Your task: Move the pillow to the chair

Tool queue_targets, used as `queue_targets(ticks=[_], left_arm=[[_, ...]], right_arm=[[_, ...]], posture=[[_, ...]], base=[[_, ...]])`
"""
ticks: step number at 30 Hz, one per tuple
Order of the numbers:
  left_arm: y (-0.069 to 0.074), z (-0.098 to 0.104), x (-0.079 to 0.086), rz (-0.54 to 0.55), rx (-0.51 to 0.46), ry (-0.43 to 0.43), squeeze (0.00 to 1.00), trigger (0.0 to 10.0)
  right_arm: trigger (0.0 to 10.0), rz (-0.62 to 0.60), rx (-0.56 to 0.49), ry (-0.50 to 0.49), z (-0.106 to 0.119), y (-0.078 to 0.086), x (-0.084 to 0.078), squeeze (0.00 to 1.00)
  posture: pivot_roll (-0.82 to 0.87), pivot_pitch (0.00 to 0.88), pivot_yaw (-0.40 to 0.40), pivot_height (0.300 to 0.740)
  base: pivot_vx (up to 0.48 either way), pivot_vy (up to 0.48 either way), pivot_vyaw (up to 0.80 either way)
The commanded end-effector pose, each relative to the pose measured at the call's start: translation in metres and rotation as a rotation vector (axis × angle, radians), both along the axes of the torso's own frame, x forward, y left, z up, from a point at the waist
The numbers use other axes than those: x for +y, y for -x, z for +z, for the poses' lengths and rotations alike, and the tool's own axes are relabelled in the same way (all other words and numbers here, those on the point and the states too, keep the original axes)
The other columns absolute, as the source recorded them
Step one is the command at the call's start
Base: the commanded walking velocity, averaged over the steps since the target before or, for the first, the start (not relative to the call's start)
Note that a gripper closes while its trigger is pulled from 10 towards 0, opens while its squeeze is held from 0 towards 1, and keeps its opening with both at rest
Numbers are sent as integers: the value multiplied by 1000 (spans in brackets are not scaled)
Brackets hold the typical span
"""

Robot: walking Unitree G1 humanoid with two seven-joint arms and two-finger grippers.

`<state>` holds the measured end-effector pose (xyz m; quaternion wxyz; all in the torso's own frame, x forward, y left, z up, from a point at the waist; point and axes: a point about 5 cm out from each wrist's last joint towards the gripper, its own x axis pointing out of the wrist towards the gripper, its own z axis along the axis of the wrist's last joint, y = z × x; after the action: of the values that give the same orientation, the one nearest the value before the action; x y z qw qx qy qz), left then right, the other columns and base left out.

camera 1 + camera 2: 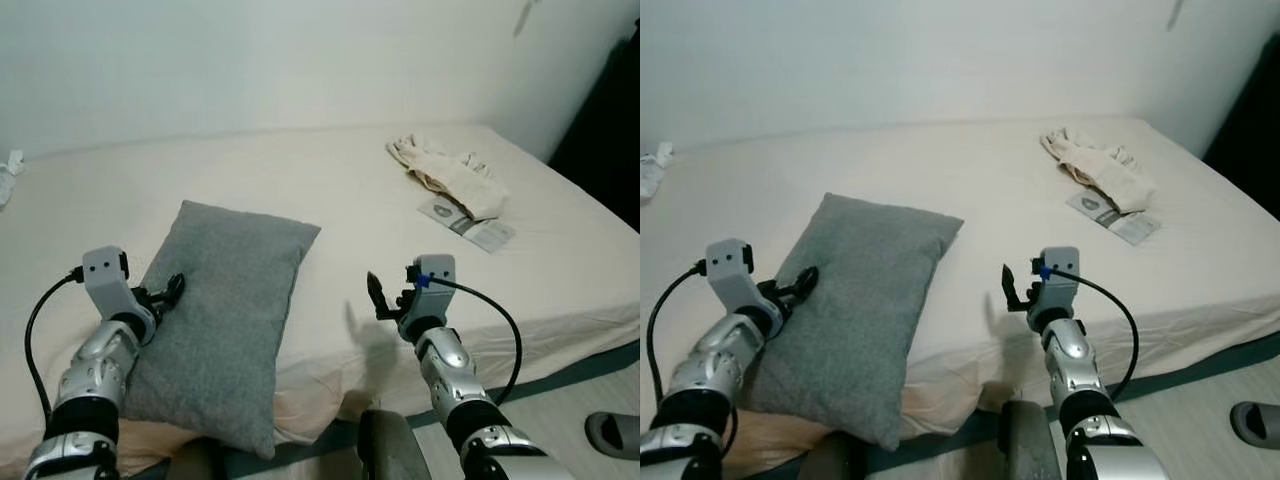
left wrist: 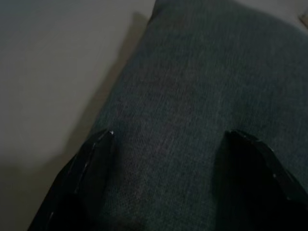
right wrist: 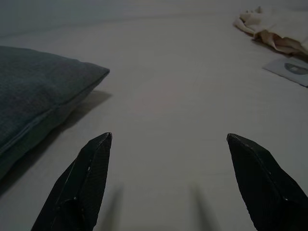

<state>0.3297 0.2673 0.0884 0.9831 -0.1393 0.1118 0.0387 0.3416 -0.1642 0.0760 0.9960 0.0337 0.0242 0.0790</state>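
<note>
A grey rectangular pillow (image 1: 222, 310) lies flat on the cream bed (image 1: 340, 180), its near corner hanging over the front edge. My left gripper (image 1: 165, 295) is open right at the pillow's left edge, and in the left wrist view its fingers (image 2: 96, 159) straddle the grey fabric (image 2: 192, 96). My right gripper (image 1: 385, 297) is open above the bare sheet, a short way right of the pillow. The right wrist view has the pillow (image 3: 38, 91) off to one side and the spread fingertips (image 3: 96, 163) over the sheet.
A crumpled cream cloth (image 1: 450, 172) and a printed paper (image 1: 465, 222) lie at the bed's far right. A white wall stands behind the bed. A dark slipper (image 1: 612, 433) sits on the floor at the right. A dark panel (image 1: 605, 130) stands at the right edge.
</note>
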Motion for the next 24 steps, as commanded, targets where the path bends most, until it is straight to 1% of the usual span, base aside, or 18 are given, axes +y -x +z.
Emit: queue_targets(ticks=[1, 2, 3, 5, 8, 9, 10, 11, 13, 15, 16, 17, 19, 21, 22, 23, 24], left_arm=[[8, -17, 4, -14, 105, -37, 1000, 10000], [7, -17, 9, -22, 139, -130, 1000, 10000], [7, -17, 9, -22, 139, -130, 1000, 10000], [6, -13, 16, -26, 171, -191, 1000, 10000], [6, -13, 17, -37, 182, -199, 1000, 10000], [7, -16, 16, -108, 232, -195, 1000, 10000], [7, -16, 16, -108, 232, -195, 1000, 10000], [9, -21, 12, -165, 274, -177, 0, 10000], [12, -29, 5, -244, 351, -109, 0, 10000], [15, -37, -1, -242, 404, 16, 0, 10000], [15, -37, -1, -242, 404, 16, 0, 10000], [17, -40, -3, -221, 429, 74, 0, 10000], [17, -41, -3, -213, 437, 83, 0, 10000], [18, -44, -11, -241, 453, 150, 0, 10000], [18, -44, -11, -241, 453, 150, 0, 10000], [17, -44, -17, -277, 454, 202, 0, 10000], [17, -44, -20, -294, 454, 220, 0, 10000]], right_arm=[[10000, 21, 6, 14, -1, 1, 3, 0], [10000, 27, 6, 17, -1, 1, 3, 0], [10000, 27, 6, 17, -1, 1, 3, 0], [10000, 31, 6, 20, -1, 0, 2, 0], [10000, 32, 7, 20, -1, 0, 1, 0], [10000, 36, 10, 21, -1, 0, 1, 0], [10000, 36, 10, 21, -1, 0, 1, 0], [10000, 38, 12, 22, -2, 1, 1, 0], [10000, 41, 16, 22, -3, 2, 0, 0], [10000, 39, 22, 22, -4, 2, -1, 0], [10000, 39, 22, 22, -4, 2, -1, 0], [10000, 38, 24, 22, -5, 3, -1, 0], [10000, 39, 24, 22, -5, 3, -1, 0], [10000, 38, 26, 21, -5, 3, -1, 0], [10000, 38, 26, 21, -5, 3, -1, 0], [10000, 36, 28, 20, -5, 3, -1, 0], [10000, 36, 28, 20, -5, 3, -2, 0]], posture=[[-24, 32, -75, 551], [-25, 29, -77, 551], [-25, 29, -77, 551], [-30, 26, -74, 551], [-30, 26, -74, 551], [-33, 24, -72, 551], [-33, 24, -72, 551], [-35, 24, -71, 551], [-35, 24, -71, 551], [-36, 24, -70, 551], [-36, 24, -70, 551], [-39, 24, -68, 551], [-39, 24, -68, 551], [-39, 23, -67, 551], [-39, 23, -67, 551], [-39, 25, -66, 551], [-39, 25, -65, 551]], base=[[0, 0, 0], [0, 0, 0], [0, 0, 0], [0, 0, 0], [0, 0, 0], [0, 0, 0], [0, 0, 0], [0, 0, 0], [0, 0, 0], [0, 0, 0], [0, 0, 0], [0, 0, 0], [0, 0, 0], [0, 0, 0], [0, 0, 0], [0, 0, 0], [0, 0, 0]])
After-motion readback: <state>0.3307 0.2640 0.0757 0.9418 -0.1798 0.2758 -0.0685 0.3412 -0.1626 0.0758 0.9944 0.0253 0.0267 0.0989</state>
